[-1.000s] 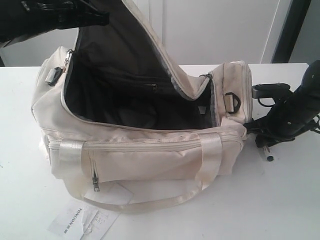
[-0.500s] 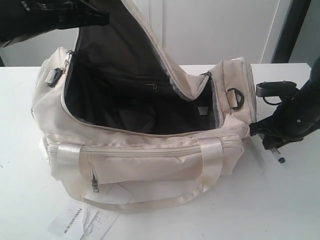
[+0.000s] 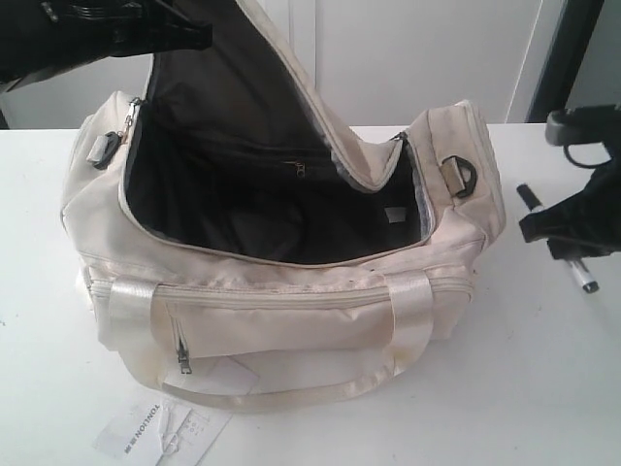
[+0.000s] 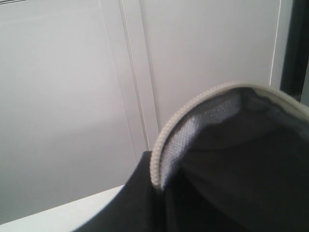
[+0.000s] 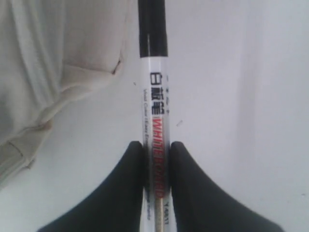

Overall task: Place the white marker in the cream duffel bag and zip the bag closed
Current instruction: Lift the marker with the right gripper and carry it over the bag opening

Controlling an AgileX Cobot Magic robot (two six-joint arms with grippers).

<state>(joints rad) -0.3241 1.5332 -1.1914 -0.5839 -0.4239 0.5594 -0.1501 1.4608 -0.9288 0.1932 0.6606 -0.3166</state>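
Grips marker [image 5: 153, 96] tight in right gripper [image 5: 157, 147] beside bag [image 3: 291, 325], pinches flap [image 3: 243, 87] up in left gripper [image 3: 189, 37]; yet to insert, zip.

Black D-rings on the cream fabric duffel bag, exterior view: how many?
1: a black D-ring on the right-hand end panel of the cream fabric duffel bag. A dark fitting on the left end is too unclear to call; others may be hidden.

Black right gripper [image 5: 157, 147], low by the tabletop's right edge, pinches the slim white black-capped marker [image 5: 155, 96]; black left gripper [image 3: 175, 31] is up high, clamped tight.
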